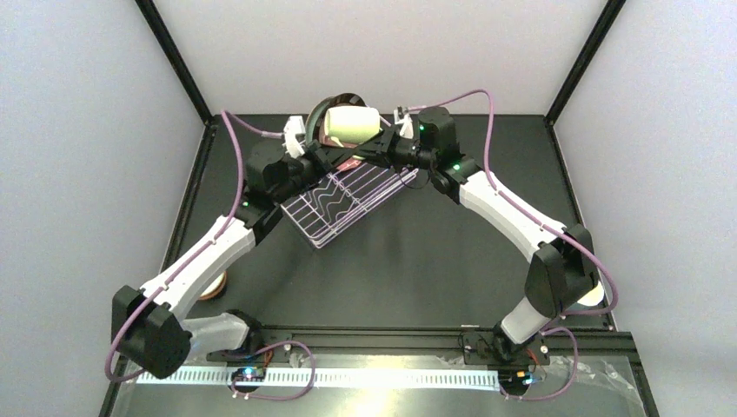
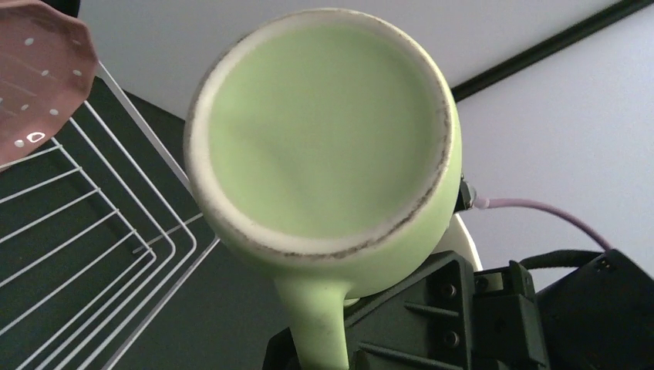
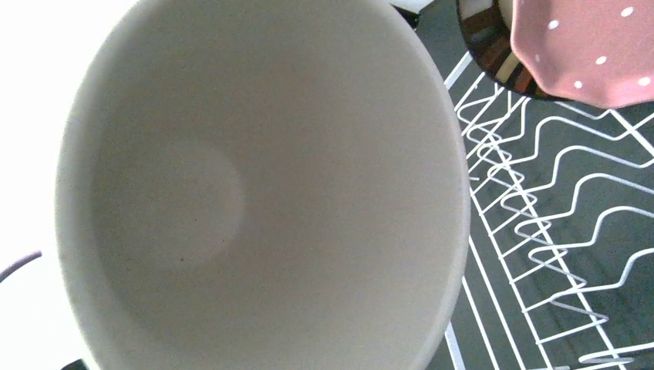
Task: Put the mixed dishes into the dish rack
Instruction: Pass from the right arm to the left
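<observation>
pale green mug (image 1: 352, 122): aloft over dish rack (image 1: 348, 204) far end
right end effector (image 1: 380, 142): clamps mug wall
left end effector (image 1: 315, 148): closed, by handle

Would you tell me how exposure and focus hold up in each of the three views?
Top view: evenly lit and sharp, except a blown-out white strip along the bottom. Left wrist: the mug base is crisp, with soft shading; nothing glares. Right wrist: the mug's inside fills the frame, soft and featureless, its left edge washed into white; the rack wires are sharp.
</observation>
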Controlling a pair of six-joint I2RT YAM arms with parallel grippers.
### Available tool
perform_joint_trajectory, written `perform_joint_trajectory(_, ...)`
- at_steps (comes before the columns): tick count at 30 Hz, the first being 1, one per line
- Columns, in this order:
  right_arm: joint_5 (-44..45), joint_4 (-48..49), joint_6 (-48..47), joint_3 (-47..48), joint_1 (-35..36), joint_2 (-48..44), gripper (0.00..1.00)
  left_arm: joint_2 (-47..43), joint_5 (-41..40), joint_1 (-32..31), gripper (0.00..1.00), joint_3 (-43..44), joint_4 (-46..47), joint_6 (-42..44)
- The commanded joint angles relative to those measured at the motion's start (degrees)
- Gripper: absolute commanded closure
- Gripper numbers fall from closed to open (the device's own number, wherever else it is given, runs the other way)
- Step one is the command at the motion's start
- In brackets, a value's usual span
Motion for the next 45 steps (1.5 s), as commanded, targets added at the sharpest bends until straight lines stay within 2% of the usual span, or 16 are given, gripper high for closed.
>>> perform_joint_trajectory(1,-8.25,1.85,0.29,0.47,3.83,-0.66,1.0,-2.92,-6.61,-4.39,0.98,-5.3,10.09,-2.09)
perform_joint_trajectory(10,-8.76,-0.46,-0.01,-0.78,3.84,-2.49,1.0,-0.97,-9.48,-6.74,0.97,-5.69,15.46,-4.25)
perform_joint_trajectory(11,-8.75,-0.58,-0.02,-0.86,3.8,-2.75,1.0,-0.87,-9.98,-7.0,0.94,-5.68,15.65,-4.13)
perform_joint_trajectory(12,-8.75,-0.8,-0.13,-0.82,3.82,-2.97,1.0,-0.83,-10.43,-7.25,0.83,-5.63,15.89,-3.99)
perform_joint_trajectory(13,-8.87,-0.91,-0.21,-0.79,3.83,-3.13,1.0,-0.79,-11.04,-7.34,0.77,-5.62,15.77,-3.84)
perform_joint_trajectory(17,-9.8,-1.58,-0.87,-0.61,3.85,-3.28,1.0,-0.37,-11.01,-7.53,0.59,-4.82,15.42,-2.91)
perform_joint_trajectory(29,-12.05,-1.98,-1.54,-1.56,3.81,-4.25,1.0,-1.04,-13.46,-7.54,0.51,-2.89,11.04,0.47)
perform_joint_trajectory(34,-12.44,-2.04,-1.55,-3.41,3.81,-6.06,1.0,-1.66,-15.66,-7.55,0.51,-3.01,11.04,0.68)
perform_joint_trajectory(40,-12.99,-1.58,-1.4,-5.9,3.79,-7.88,1.0,-4.87,-21.86,-7.41,0.5,-5.16,11.18,0.05)
perform_joint_trajectory(45,-13.86,-1.49,-1.57,-5.82,3.78,-8.13,1.0,-5.59,-23.25,-7.06,0.5,-6.49,10.89,-1.42)
